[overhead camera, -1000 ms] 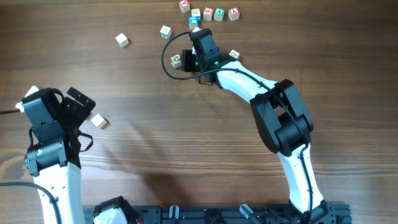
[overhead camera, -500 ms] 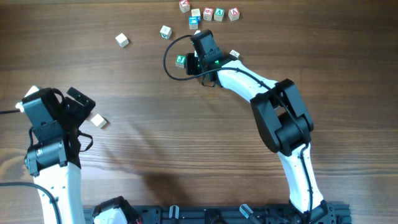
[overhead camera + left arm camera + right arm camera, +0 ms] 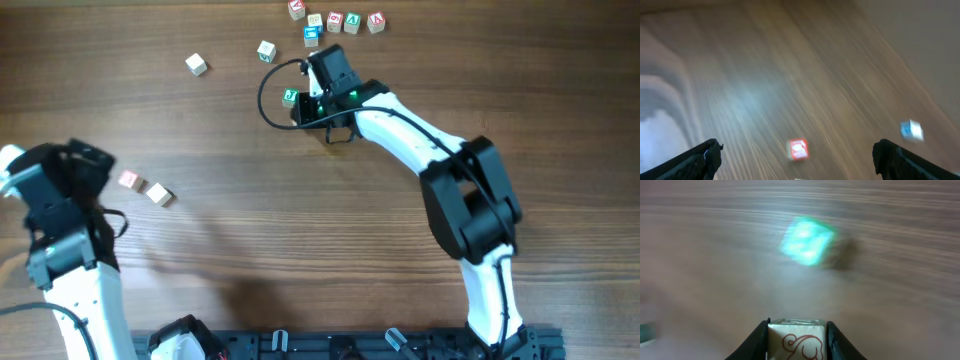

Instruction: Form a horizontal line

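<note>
Right claw (image 3: 797, 329) is gripping red-marked cube (image 3: 796, 342) over the surface (image 3: 700, 255); left claw (image 3: 796, 150) is standing fully open, empty.

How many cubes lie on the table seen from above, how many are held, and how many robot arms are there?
Cubes on the table: 11
Cube in right end effector: 1
Robot arms: 2
Total: 14
</note>
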Robot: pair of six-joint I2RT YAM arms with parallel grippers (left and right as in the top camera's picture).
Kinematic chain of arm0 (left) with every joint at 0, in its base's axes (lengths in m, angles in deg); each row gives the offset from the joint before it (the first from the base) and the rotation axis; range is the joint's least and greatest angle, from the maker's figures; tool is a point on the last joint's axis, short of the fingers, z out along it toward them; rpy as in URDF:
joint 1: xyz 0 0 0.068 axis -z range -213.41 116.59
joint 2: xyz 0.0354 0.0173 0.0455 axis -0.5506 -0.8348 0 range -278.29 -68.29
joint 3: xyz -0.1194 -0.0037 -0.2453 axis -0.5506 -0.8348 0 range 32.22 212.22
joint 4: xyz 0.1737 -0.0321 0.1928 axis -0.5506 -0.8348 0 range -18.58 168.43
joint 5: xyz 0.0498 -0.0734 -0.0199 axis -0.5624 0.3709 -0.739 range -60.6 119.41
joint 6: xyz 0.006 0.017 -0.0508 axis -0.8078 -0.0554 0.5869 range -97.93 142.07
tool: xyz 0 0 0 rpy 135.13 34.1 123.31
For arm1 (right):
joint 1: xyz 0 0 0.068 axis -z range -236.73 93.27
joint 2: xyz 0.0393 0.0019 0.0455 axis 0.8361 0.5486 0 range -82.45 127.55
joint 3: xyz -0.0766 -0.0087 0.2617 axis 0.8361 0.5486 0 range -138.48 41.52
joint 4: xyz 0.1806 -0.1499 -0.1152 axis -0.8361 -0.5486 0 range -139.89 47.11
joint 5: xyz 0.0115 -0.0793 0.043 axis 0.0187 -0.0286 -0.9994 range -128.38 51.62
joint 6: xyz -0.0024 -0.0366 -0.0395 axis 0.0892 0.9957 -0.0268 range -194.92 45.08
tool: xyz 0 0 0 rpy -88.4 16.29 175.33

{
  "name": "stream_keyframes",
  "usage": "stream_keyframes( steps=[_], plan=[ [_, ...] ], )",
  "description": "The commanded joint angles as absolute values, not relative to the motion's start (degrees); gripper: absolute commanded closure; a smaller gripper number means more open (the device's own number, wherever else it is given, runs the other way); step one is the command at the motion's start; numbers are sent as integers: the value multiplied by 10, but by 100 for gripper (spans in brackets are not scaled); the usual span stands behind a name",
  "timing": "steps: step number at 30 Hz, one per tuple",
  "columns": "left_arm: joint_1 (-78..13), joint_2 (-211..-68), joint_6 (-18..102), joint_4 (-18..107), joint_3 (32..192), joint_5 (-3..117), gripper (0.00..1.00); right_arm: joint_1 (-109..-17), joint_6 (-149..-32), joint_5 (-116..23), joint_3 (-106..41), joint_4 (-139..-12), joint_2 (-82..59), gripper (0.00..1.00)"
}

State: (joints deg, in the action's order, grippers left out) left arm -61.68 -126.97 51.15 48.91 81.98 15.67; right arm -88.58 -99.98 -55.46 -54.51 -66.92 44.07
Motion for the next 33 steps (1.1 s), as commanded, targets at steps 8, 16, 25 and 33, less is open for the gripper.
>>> stream_keyframes(
  steps=[8,16,25,33],
  plan=[
    [-742,-1481,372,678,833,426,0,-987,-1161,-654,-545,-643,407,95],
    [-738,-1604,39,819,834,443,0,-1078,-1250,-489,-545,-634,409,94],
    [-741,-1610,-10,912,865,463,0,-1097,-1341,-424,-545,-604,446,90],
    [-796,-1613,-13,942,865,464,0,-1098,-1372,-497,-545,-497,507,91]
  ],
)
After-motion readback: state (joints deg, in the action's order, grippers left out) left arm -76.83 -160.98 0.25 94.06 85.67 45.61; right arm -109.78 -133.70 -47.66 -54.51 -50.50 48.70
